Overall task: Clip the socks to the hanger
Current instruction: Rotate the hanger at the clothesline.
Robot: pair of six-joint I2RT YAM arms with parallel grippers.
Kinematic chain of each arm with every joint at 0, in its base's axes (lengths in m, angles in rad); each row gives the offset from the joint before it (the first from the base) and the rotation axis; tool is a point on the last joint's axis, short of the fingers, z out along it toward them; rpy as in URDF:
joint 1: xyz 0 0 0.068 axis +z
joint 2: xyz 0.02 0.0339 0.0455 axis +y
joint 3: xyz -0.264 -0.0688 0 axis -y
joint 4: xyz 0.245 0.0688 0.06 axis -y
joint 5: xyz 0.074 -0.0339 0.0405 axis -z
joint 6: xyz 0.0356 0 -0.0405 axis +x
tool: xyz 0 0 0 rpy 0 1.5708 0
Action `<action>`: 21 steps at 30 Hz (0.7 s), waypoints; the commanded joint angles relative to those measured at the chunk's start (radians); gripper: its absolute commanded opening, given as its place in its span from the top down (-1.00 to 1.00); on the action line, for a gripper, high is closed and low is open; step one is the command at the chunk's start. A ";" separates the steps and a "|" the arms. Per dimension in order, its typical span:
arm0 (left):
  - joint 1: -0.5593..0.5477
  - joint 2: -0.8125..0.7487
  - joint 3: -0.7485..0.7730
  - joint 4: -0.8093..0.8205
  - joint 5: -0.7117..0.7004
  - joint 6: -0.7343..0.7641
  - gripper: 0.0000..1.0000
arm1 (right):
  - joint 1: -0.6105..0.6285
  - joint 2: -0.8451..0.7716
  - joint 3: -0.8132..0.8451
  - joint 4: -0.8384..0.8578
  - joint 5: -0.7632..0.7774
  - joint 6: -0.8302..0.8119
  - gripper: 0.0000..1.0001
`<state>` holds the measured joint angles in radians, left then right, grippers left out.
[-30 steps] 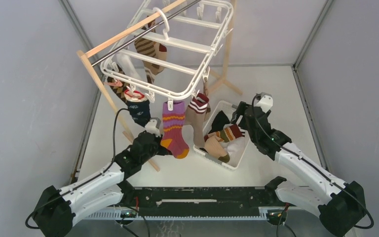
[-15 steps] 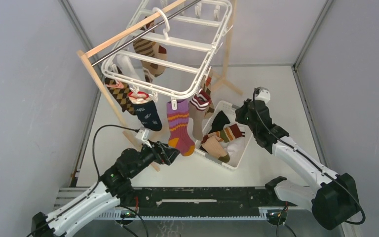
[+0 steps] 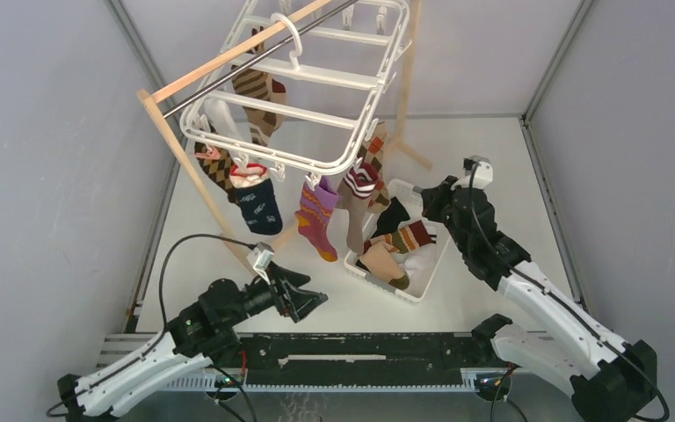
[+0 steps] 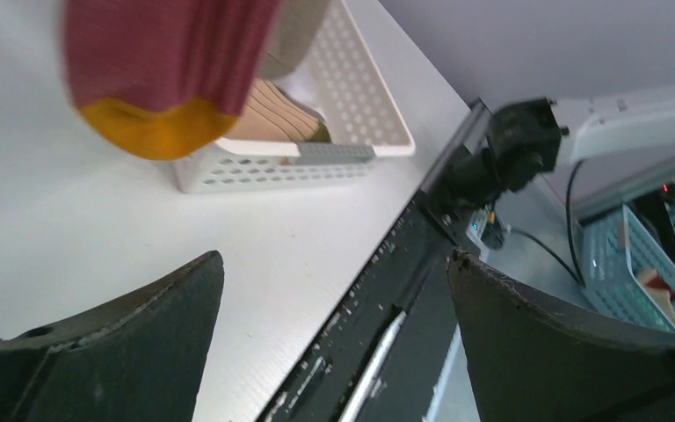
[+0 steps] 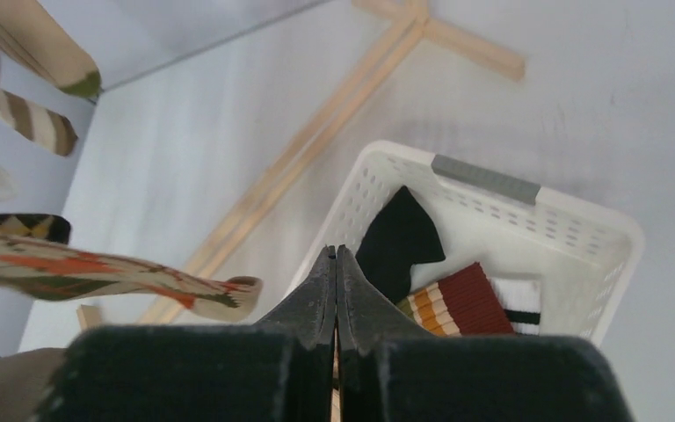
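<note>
1. The left gripper (image 3: pixel 306 300) is spread wide with nothing between its fingers. It sits low over the table (image 3: pixel 510 176) near the front edge.
2. The pink-purple sock (image 3: pixel 318 220) hangs up and beyond that gripper, clear of both fingers. In the left wrist view its orange toe shows at the top left.
3. The right gripper (image 5: pixel 336 255) is pressed together, and no fabric is visible between its tips. It is poised over the far corner of the white slotted basket (image 3: pixel 424 287), with its tips pointing at the rim beside a black sock (image 3: pixel 393 215).
4. The hanger (image 3: pixel 290 158) is up on the wooden stand (image 3: pixel 202 66), behind and above both grippers and tilted down toward them.
5. The hanger is a white frame with rounded corners, parallel crossbars and small clips along its rim.
6. Clipped along its near edge are an argyle sock (image 3: pixel 214 163), a dark navy sock (image 3: pixel 259 206), the pink-purple sock, and a tan sock with a red-and-white striped cuff (image 3: pixel 357 198).
7. A brown-striped sock (image 3: pixel 255 88) hangs further back.
8. Also in the basket are a striped sock (image 3: pixel 407 236), a tan sock (image 3: pixel 381 260) and a white sock (image 3: pixel 422 262).
</note>
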<state>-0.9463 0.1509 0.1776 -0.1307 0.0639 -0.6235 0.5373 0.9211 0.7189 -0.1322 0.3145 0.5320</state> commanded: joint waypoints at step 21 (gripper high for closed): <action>-0.456 0.800 0.655 0.237 -0.557 0.443 -1.00 | -0.047 0.265 0.468 0.054 -0.149 -0.138 1.00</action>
<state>-1.3998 0.8909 0.6586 0.0399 -0.3176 -0.3283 0.4919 1.1683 1.1275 -0.1116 0.2157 0.4236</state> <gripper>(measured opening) 0.996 0.003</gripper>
